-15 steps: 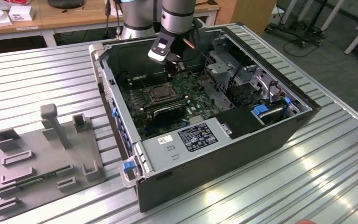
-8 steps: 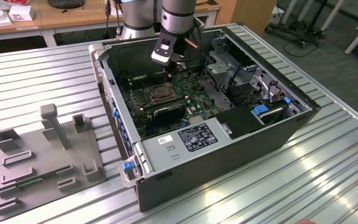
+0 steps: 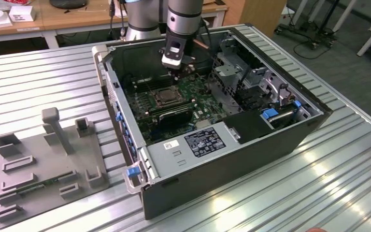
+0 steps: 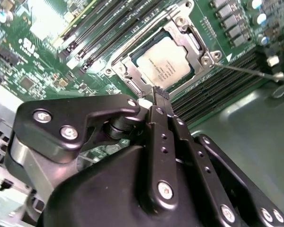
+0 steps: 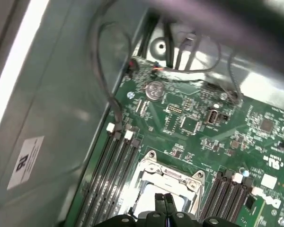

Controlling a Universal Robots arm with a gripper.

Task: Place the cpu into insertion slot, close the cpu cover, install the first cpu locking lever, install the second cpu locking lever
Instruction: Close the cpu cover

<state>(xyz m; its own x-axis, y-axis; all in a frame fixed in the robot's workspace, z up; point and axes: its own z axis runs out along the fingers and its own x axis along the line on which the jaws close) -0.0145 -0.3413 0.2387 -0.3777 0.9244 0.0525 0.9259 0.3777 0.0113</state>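
The cpu [image 4: 163, 64], a silvery square chip, lies in the insertion slot [image 3: 166, 96] on the green motherboard inside the open computer case. The cpu cover [image 4: 191, 35], a metal frame, lies down flat around the chip. A thin metal locking lever [image 4: 248, 71] runs out from one corner of the socket. My gripper [image 4: 157, 94] hovers just over the socket's edge, its two black fingers pressed together with nothing between them. In the first wrist view the gripper [image 5: 164, 201] shows over the cpu cover [image 5: 170, 172]. In the exterior view my gripper [image 3: 179, 70] hangs above the board, just behind the socket.
Long black memory slots [image 4: 118, 28] flank the socket on both sides. Cables [image 5: 109, 80] run along the case wall. A drive cage and blue clips [image 3: 269, 113] fill the case's side at the exterior view's right. A grey fixture plate [image 3: 44, 164] lies on the slatted table.
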